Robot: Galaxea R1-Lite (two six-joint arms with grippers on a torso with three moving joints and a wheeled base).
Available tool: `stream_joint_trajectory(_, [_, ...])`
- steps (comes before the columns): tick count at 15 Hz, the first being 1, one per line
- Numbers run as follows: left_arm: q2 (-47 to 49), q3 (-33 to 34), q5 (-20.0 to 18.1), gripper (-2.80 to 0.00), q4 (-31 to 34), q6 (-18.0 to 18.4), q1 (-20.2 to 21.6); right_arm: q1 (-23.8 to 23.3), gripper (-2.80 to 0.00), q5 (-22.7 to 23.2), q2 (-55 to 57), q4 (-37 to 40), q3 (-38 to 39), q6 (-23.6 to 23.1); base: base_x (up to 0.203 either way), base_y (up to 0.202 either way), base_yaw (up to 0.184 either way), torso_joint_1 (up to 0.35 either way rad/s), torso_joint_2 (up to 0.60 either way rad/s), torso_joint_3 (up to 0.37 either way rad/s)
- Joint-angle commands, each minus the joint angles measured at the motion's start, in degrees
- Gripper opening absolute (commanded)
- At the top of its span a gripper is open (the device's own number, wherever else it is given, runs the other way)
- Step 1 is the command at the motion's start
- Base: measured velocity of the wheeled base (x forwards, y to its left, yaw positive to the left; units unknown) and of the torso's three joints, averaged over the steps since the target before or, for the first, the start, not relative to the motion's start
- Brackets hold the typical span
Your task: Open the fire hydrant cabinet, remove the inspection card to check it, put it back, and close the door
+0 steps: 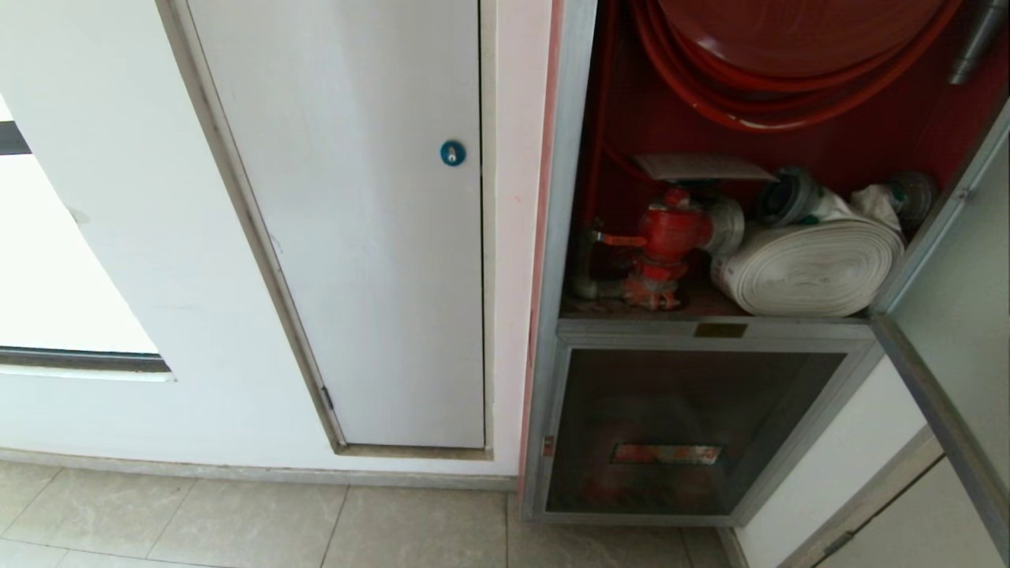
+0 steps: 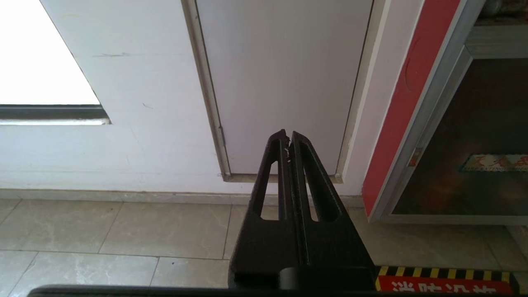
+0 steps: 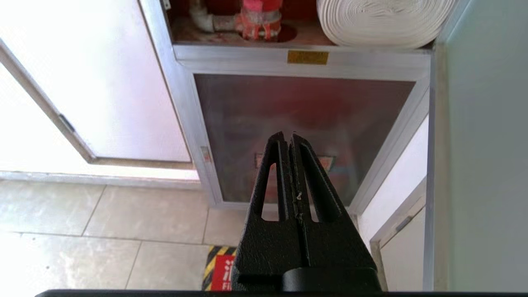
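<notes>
- Head view: the fire hydrant cabinet [image 1: 565, 237] stands with its upper compartment exposed; the door [image 1: 959, 315] is swung out to the right, its silver frame edge running down the right side of the view.
- Red hose reel [image 1: 789, 55] with coiled red hose occupies the top of the compartment.
- Red valve [image 1: 667, 241] stands at the left of the compartment floor; the white rolled hose [image 1: 809, 268] lies on its side just right of the valve, touching the compartment's front edge.
- The inspection card [image 1: 702, 166], a thin pale sheet, lies flat on top of the valve, inside the cabinet, with its right end reaching toward the hose couplings.
- Small brass plate [image 1: 720, 330] sits on the frame bar below the compartment; the lower glass panel [image 1: 686, 430] beneath it is closed.
- White panel [image 1: 371, 237] with a blue round lock [image 1: 452, 152] is set in the wall left of the cabinet.
- Neither arm appears in the head view.
- Left gripper [image 2: 288, 135]: jaws pressed together, nothing between them, aimed at the lower edge of the white panel above the tiled floor [image 2: 123, 231].
- Right gripper [image 3: 288, 136]: jaws pressed together, nothing between them, aimed at the lower glass panel, below the compartment and apart from the card.
</notes>
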Motion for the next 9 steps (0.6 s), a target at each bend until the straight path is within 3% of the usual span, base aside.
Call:
stream_joint_trajectory(1, [0.0, 0.8, 0.0, -2.8, -0.1, 0.0, 0.0, 0.4, -2.8, 0.1, 0.5, 0.1, 0.3, 0.1, 0.0, 0.0, 0.0, 0.0, 0.0, 0.0])
stream_joint_trajectory(5, [0.0, 0.8, 0.0, -2.8, -0.1, 0.0, 0.0, 3.0, -2.8, -0.1, 1.3, 0.1, 0.0, -0.2, 0.0, 0.0, 0.0, 0.0, 0.0, 0.0])
stream_joint_trajectory(9, [0.0, 0.8, 0.0, -2.8, 0.0, 0.0, 0.0, 4.2, -2.8, 0.1, -6.1, 0.3, 4.7, -0.3, 0.0, 0.0, 0.0, 0.0, 0.0, 0.0])
